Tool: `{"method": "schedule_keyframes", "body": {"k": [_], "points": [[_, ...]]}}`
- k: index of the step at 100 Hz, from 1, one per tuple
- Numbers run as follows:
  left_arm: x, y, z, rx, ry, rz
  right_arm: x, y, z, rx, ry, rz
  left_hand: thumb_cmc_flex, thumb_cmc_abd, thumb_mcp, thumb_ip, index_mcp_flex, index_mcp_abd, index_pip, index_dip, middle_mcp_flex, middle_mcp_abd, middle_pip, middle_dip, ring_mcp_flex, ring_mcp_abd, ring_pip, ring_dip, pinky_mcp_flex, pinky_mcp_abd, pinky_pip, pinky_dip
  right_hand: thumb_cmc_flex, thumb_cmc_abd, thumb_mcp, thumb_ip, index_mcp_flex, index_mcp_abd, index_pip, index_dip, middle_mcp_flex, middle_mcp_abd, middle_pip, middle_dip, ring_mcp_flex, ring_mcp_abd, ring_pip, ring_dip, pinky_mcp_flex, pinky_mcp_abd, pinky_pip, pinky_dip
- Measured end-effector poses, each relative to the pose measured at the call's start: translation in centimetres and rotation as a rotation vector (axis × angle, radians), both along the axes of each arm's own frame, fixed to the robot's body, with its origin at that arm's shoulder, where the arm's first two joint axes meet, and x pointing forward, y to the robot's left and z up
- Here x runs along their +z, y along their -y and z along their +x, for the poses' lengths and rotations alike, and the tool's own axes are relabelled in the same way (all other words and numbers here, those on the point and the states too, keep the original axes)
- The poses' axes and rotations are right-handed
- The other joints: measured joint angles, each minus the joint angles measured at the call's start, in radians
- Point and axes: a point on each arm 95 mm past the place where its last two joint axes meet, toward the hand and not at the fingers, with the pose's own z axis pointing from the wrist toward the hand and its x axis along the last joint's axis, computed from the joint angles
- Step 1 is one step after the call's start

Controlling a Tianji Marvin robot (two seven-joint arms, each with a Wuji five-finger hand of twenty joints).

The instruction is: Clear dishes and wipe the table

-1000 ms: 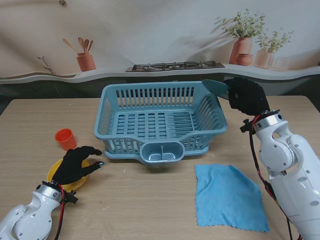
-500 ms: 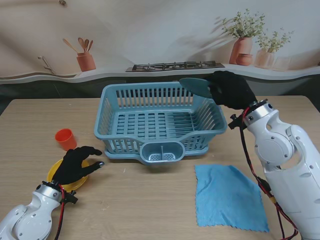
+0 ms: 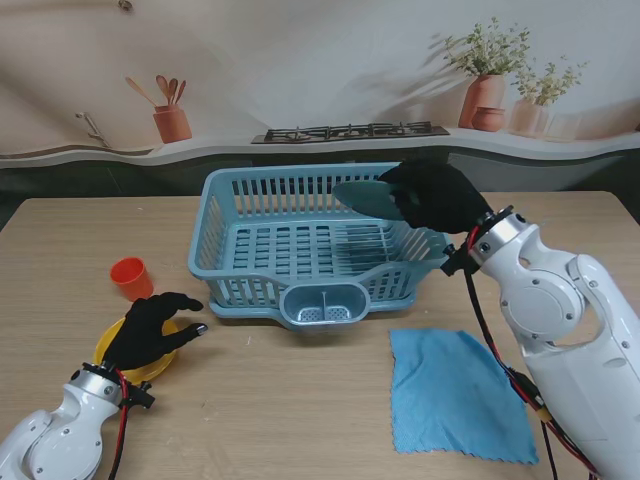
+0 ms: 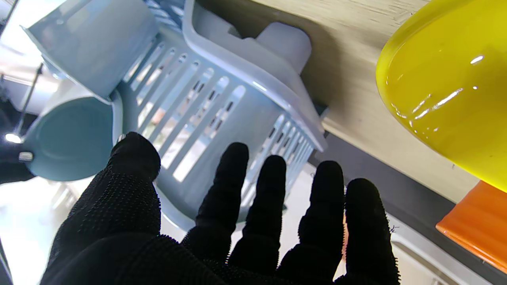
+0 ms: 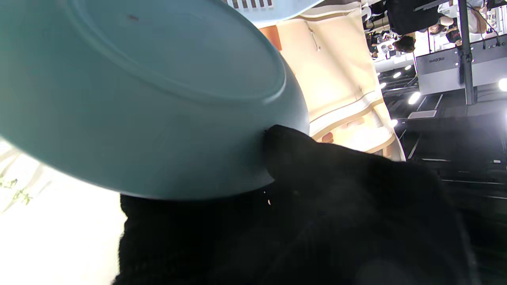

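Wooden table (image 3: 300,400) lying before a painted kitchen backdrop (image 3: 300,60), blue cloth (image 3: 458,392) resting near me, right hand (image 3: 440,195) pinching a teal plate (image 3: 368,197) over the blue dish rack (image 3: 315,245), left hand (image 3: 150,328) hovering spread over a yellow plate (image 3: 112,345), orange cup (image 3: 131,277) standing nearby.

The left hand (image 4: 222,233), gloved in black, rises from the bottom edge with fingers spread, holding nothing. Beyond it a pale blue slotted dish rack (image 4: 222,103) fills the centre. A yellow plate (image 4: 447,95) occupies the upper right, an orange cup (image 4: 475,229) the right edge, a teal plate (image 4: 71,138) the left.
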Motion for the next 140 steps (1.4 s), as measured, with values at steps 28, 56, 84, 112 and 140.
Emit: {"method": "schedule_keyframes", "body": {"k": [28, 56, 84, 112, 140], "points": [[-0.1, -0.1, -0.1, 0.002, 0.000, -0.001, -0.5, -1.1, -0.8, 0.022, -0.086, -0.020, 0.000, 0.000, 0.000, 0.000, 0.000, 0.000, 0.000, 0.000, 0.000, 0.000, 0.000, 0.000, 0.000, 0.005, 0.000, 0.000, 0.000, 0.000, 0.000, 0.000, 0.000, -0.002, 0.000, -0.010, 0.007, 0.000, 0.030, 0.000, 0.022, 0.000, -0.001, 0.000, 0.003, 0.002, 0.012, 0.007, 0.001, 0.007, 0.009, 0.000], [-0.1, -0.1, -0.2, 0.002, 0.002, -0.002, -1.2, -1.8, -1.1, 0.046, -0.163, -0.054, 0.000, 0.000, 0.000, 0.000, 0.000, 0.000, 0.000, 0.000, 0.000, 0.000, 0.000, 0.000, 0.000, 0.005, 0.000, 0.000, 0.000, 0.000, 0.000, 0.000, 0.000, -0.024, 0.004, -0.023, 0.018, 0.000, 0.111, -0.008, 0.048, 0.000, 0.002, 0.000, 0.020, 0.011, 0.056, 0.033, 0.003, 0.020, 0.031, 0.012], [-0.1, -0.1, -0.3, 0.007, 0.007, -0.005, -1.6, -2.6, -0.9, 0.058, -0.231, -0.077, 0.000, 0.000, 0.000, 0.000, 0.000, 0.000, 0.000, 0.000, 0.000, 0.000, 0.000, 0.000, 0.000, 0.005, 0.000, 0.000, 0.000, 0.000, 0.000, 0.000, 0.000, -0.041, 0.009, -0.062, 0.028, -0.001, 0.176, -0.013, 0.069, 0.000, 0.055, 0.023, 0.035, 0.011, 0.108, 0.081, 0.009, 0.026, 0.052, 0.073], [0.0, -0.2, -0.3, 0.008, 0.011, -0.006, -1.8, -3.5, 0.1, 0.046, -0.313, -0.102, 0.000, 0.000, 0.000, 0.000, 0.000, 0.000, 0.000, 0.000, 0.000, 0.000, 0.000, 0.000, 0.000, 0.006, 0.000, 0.000, 0.000, 0.000, 0.000, 0.000, 0.000, -0.054, 0.009, -0.074, 0.034, -0.001, 0.213, -0.008, 0.081, -0.001, 0.079, 0.049, 0.050, 0.011, 0.145, 0.095, 0.013, 0.036, 0.085, 0.125], [-0.1, -0.2, -0.3, 0.008, 0.008, -0.005, -2.4, -4.2, 1.3, 0.025, -0.386, -0.116, 0.000, 0.000, 0.000, 0.000, 0.000, 0.000, 0.000, 0.000, 0.000, 0.000, 0.000, 0.000, 0.000, 0.006, 0.000, 0.000, 0.000, 0.000, 0.000, 0.000, 0.000, -0.062, 0.009, -0.085, 0.040, -0.002, 0.233, 0.010, 0.086, -0.001, 0.102, 0.085, 0.052, 0.011, 0.171, 0.126, 0.014, 0.037, 0.111, 0.189]]}}
